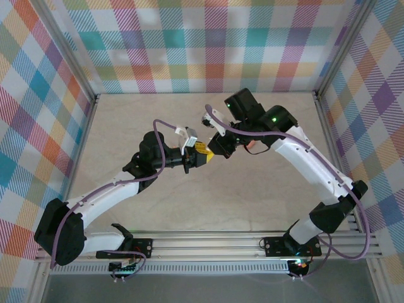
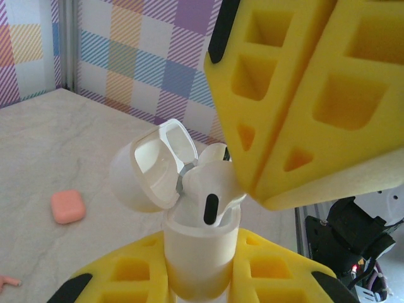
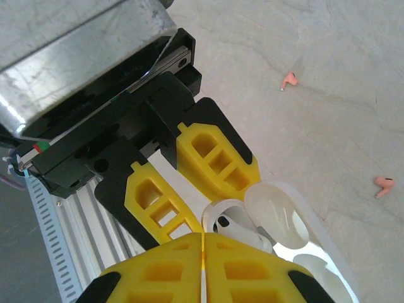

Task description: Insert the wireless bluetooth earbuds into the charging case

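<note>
My left gripper (image 2: 201,268) is shut on the base of a white charging case (image 2: 199,243), held upright with its lid (image 2: 151,167) swung open to the left. A white earbud (image 2: 211,192) sits in the case mouth, part of it above the rim. My right gripper (image 2: 255,188) comes in from the upper right, its yellow fingers pressed together and their tips against the earbud. In the right wrist view the right gripper (image 3: 203,243) is shut just before the open case (image 3: 230,221). From above, the two grippers (image 1: 201,153) (image 1: 218,146) meet mid-table.
A pinkish-orange case (image 2: 67,206) lies closed on the marble table, also seen beside the right arm (image 1: 252,146). Two pinkish-orange earbuds (image 3: 289,81) (image 3: 384,184) lie loose on the table. Checked walls surround the table; a metal rail (image 1: 208,243) runs along its near edge.
</note>
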You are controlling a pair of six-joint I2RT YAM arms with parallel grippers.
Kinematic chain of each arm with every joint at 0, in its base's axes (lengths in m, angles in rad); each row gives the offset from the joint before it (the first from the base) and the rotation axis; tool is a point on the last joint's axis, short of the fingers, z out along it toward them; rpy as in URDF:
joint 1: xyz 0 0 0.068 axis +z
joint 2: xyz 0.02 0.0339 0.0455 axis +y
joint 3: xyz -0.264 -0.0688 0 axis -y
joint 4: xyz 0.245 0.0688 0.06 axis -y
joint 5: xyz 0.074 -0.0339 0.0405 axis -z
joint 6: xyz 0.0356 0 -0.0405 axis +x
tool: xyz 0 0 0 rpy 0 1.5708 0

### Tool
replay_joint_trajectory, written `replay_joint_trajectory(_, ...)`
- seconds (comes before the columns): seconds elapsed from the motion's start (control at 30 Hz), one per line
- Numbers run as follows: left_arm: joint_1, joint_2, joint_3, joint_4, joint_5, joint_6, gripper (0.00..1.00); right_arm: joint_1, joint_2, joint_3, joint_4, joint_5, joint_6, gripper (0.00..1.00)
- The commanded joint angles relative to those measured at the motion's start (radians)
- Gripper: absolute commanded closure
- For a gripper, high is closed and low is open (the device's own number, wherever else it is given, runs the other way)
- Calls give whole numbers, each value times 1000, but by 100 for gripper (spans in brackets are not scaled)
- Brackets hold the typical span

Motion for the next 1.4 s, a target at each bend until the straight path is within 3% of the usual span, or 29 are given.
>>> replay_joint_trajectory(0.0,-4,-13,42,65,34,-14,100,-3,24,-5,-11,-5,-18,90)
replay_joint_trajectory(0.63,-5,-6,21,111,44,-5,100,-2,88,40,-2,-31,30,96)
replay_joint_trajectory(0.97,0,-9,-43,153,8,48,100,-14,40,98,13,-47,124,86)
replay_joint_trajectory(1.1,0,-12,-88,223,11,79,100,-52,0,116,36,-106,185,83)
replay_joint_trajectory(1.37,0,-23,-85,210,-4,107,100,-153,-45,50,129,-192,261,69)
